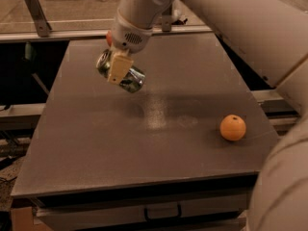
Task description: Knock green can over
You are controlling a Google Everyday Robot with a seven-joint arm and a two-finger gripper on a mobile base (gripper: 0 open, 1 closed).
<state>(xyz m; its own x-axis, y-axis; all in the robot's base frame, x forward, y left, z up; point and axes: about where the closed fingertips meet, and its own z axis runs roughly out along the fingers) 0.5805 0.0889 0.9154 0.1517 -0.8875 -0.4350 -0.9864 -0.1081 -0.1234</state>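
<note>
Camera view: the pincer (pixel 120 73), over the far left of the desk (pixel 144 153), pinches the green can (pixel 134 79), held steeply tilted above the surface; an orange (pixel 233 127) sits well apart, near right.

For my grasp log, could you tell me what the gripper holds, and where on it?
Over the table's far left, the gripper holds the tilted green can across its middle.

One can (pixel 134 79) is counted, and one orange (pixel 233 127). One table (pixel 144 148) is seen, with one drawer handle (pixel 162 212) below its front edge. One arm (pixel 216 13) is counted, ending in one gripper (pixel 120 72), which is held above the table's far left part and clamped on the can. Two metal brackets are seen behind.
</note>
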